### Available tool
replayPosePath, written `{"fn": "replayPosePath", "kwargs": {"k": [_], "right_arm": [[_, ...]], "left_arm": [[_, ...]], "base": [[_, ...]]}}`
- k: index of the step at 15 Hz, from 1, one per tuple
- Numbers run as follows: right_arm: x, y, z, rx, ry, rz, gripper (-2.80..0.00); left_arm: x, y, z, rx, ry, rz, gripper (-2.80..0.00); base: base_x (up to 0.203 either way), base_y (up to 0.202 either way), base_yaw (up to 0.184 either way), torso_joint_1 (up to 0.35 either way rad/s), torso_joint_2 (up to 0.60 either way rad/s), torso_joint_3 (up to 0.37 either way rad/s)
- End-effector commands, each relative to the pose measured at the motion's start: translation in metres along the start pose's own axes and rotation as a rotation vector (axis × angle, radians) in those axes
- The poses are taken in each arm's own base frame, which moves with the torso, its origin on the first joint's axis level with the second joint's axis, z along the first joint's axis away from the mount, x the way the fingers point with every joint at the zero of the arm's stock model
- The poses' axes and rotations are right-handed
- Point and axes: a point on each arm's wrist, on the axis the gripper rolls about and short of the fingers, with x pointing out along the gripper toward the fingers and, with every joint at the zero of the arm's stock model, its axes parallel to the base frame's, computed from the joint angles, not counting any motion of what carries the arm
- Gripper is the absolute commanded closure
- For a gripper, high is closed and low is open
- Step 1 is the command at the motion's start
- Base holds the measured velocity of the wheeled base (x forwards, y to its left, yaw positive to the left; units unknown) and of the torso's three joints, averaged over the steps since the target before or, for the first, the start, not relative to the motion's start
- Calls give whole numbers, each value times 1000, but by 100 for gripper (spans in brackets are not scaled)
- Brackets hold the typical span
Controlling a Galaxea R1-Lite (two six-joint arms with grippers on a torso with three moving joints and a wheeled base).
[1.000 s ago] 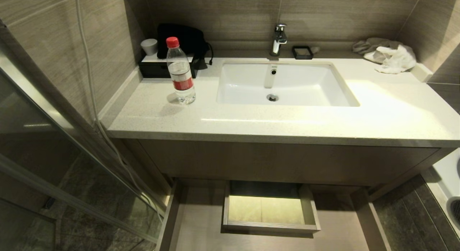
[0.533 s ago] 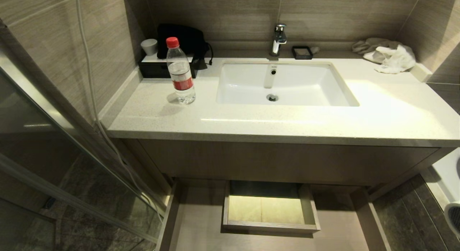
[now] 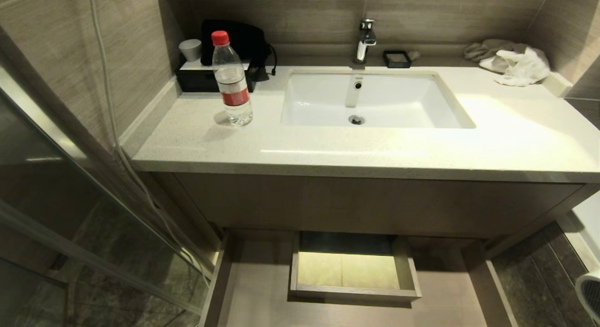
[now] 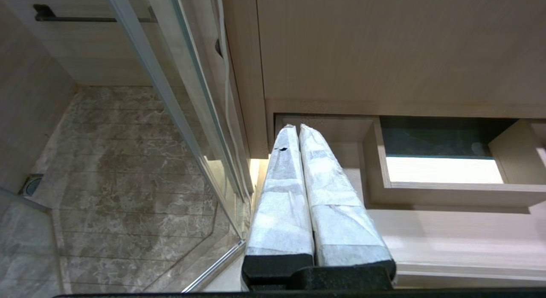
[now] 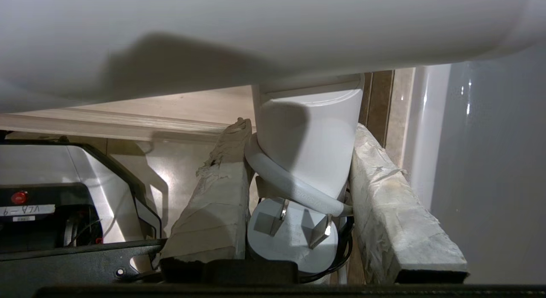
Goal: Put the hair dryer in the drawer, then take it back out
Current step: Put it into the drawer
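Observation:
The hair dryer's white barrel (image 5: 256, 33) fills the upper part of the right wrist view. My right gripper (image 5: 302, 125) is shut on the dryer's handle, with the white cord looped round it and the plug (image 5: 292, 238) lying between the fingers. In the head view only the dryer's round grey grille (image 3: 591, 294) shows, at the lower right edge beside the vanity. The drawer (image 3: 262, 289) stands pulled open under the counter, its pale floor bare around a boxed cutout (image 3: 354, 271). My left gripper (image 4: 297, 126) hangs shut and empty, parked over the drawer's left end (image 4: 448, 234).
On the counter (image 3: 328, 153) stand a clear bottle with a red cap (image 3: 230, 81), a sink (image 3: 375, 102) with a tap, a black bag (image 3: 236, 41) and a white cloth (image 3: 520, 64). A glass shower door (image 3: 70, 186) closes off the left. A white fixture (image 5: 490, 161) stands right of the dryer.
The whole head view has shifted as the camera moved closer and lower. The dryer's grille at the right edge now sits lower in the picture. The right gripper's hold is unchanged.

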Motion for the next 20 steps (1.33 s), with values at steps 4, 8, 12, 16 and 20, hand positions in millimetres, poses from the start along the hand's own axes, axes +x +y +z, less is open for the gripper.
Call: {"fn": "replayPosePath", "kwargs": {"k": [4, 8, 12, 16, 20], "right_arm": [[2, 4, -14, -5, 7, -1, 0], [3, 6, -21, -6, 9, 0, 0], [4, 8, -28, -6, 10, 0, 0], [4, 8, -29, -7, 7, 1, 0], [4, 8, -30, -5, 2, 0, 0]], "left_arm": [[0, 0, 0, 0, 0, 0, 0], [0, 0, 0, 0, 0, 0, 0], [0, 0, 0, 0, 0, 0, 0], [0, 0, 0, 0, 0, 0, 0], [0, 0, 0, 0, 0, 0, 0]], "base": [[0, 0, 0, -177, 462, 281], [0, 0, 0, -200, 542, 336], [0, 0, 0, -173, 519, 343], [0, 0, 0, -140, 496, 351], [0, 0, 0, -106, 471, 361]]}}
